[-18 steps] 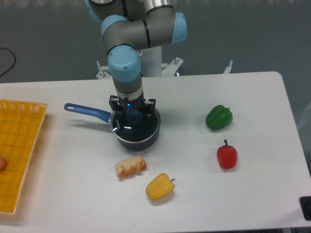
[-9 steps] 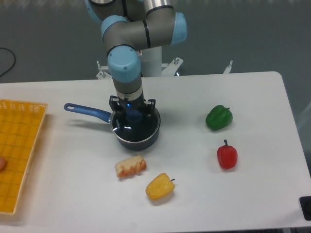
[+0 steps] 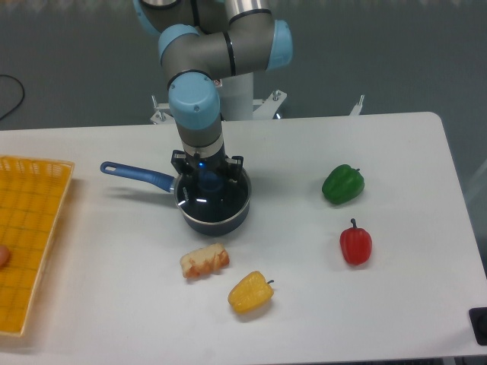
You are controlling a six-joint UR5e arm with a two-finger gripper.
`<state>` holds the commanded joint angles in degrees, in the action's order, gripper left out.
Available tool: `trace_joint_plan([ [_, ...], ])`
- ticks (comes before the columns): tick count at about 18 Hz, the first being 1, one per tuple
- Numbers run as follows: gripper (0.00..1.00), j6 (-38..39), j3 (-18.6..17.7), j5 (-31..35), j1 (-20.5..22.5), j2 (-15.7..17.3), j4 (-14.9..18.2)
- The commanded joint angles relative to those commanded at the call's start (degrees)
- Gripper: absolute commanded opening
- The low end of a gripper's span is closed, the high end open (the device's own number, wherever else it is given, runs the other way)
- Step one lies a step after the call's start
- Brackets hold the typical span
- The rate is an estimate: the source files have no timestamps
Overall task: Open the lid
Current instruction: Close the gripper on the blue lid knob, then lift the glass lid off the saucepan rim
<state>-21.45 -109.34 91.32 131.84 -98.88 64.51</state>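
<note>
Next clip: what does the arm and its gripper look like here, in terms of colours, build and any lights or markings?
The arm is built of silver-grey tubular links with light blue joint caps, rising from a white base at the table's far edge. Its black two-finger gripper hangs from a silver wrist section and shows a small blue light. No cables or printed markings can be made out.

A white counter [image 3: 426,319] with rounded corners is filling most of the view, its far edge running across the upper third and its right edge slanting down toward the near right corner. Behind it a dull grey-green floor [image 3: 380,53] is stretching away, evenly lit, with no hard shadows falling. A thin dark cable [image 3: 14,97] is curling over that floor near the far left corner. Soft overhead light is leaving the counter bright and only faintly shaded. At the near right corner a small black object [image 3: 479,325] is poking in; what it is cannot be told.
</note>
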Motion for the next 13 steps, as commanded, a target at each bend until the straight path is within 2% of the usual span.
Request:
trace_joint_plan([
  [5,0.6,0.0,0.26,-0.09,0.09,0.0,0.0],
  [13,0.6,-0.09,0.88,-0.09,0.35,0.0,0.0],
])
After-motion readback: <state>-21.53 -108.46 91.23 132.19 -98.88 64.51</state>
